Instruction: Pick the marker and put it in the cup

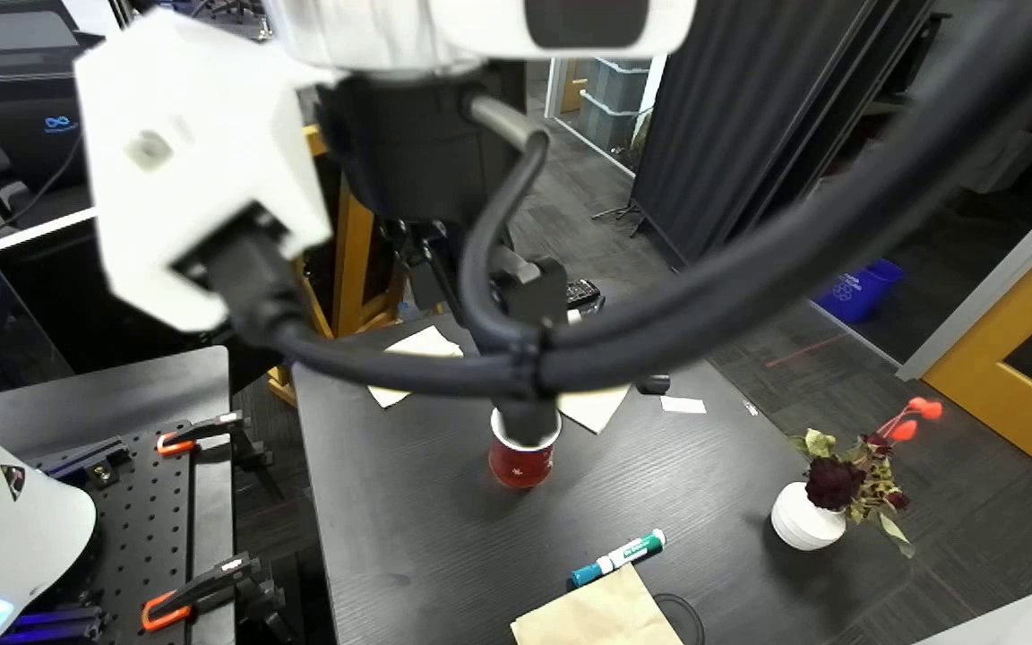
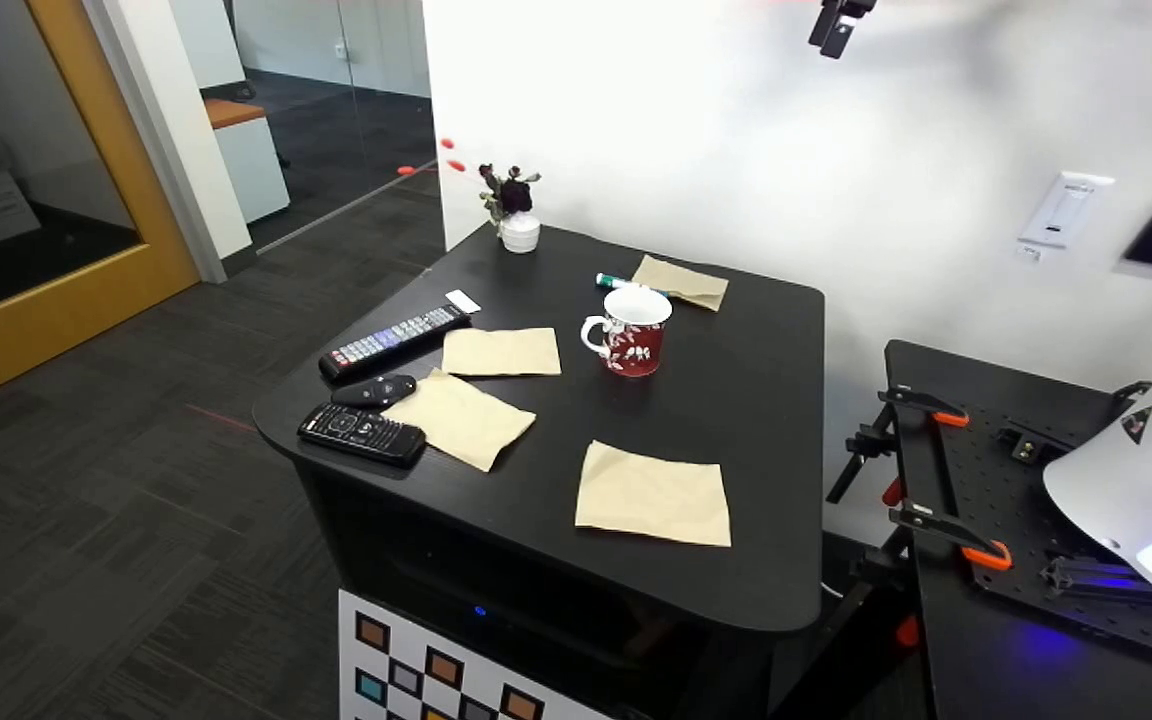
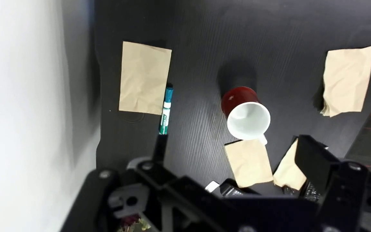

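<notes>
The marker [image 1: 618, 557] lies on the dark table beside a tan paper; it has a white barrel, a teal cap and a green end. It also shows in an exterior view [image 2: 619, 282], partly behind the cup, and in the wrist view [image 3: 166, 111]. The red cup [image 2: 634, 345] with white inside and handle stands upright on the table; it also shows in an exterior view [image 1: 520, 466], partly hidden by a finger, and in the wrist view [image 3: 241, 98]. My gripper [image 3: 233, 138] is open and empty, high above the table. A fingertip shows at the top edge in an exterior view [image 2: 831, 35].
Several tan papers [image 2: 652, 495] lie on the table. Several black remotes [image 2: 396, 342] and a white card [image 2: 463, 301] are along one edge. A white pot with flowers [image 1: 807, 518] stands at a corner. A white wall [image 3: 27, 96] borders the marker's side.
</notes>
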Available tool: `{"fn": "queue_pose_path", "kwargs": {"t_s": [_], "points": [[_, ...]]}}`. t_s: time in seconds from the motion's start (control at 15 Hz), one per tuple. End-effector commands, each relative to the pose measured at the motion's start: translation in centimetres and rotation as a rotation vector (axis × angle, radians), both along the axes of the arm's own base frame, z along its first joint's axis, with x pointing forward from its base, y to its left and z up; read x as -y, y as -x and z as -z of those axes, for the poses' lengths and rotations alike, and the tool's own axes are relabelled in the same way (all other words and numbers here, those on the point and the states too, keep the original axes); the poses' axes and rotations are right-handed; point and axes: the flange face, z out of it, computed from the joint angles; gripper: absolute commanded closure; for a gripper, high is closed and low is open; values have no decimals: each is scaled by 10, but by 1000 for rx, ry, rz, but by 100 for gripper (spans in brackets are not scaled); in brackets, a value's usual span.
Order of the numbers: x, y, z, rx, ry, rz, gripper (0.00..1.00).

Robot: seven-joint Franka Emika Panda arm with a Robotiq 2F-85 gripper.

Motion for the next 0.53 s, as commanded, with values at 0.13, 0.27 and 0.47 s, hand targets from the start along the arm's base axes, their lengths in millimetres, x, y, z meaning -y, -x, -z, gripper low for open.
{"fn": "queue_pose_path", "kwargs": {"t_s": [0.13,0.27,0.47], "points": [[9,-37,41,6,50,-3,0],[12,-49,61,-10,59,6,0],[15,-64,88,-28,54,16,0]]}}
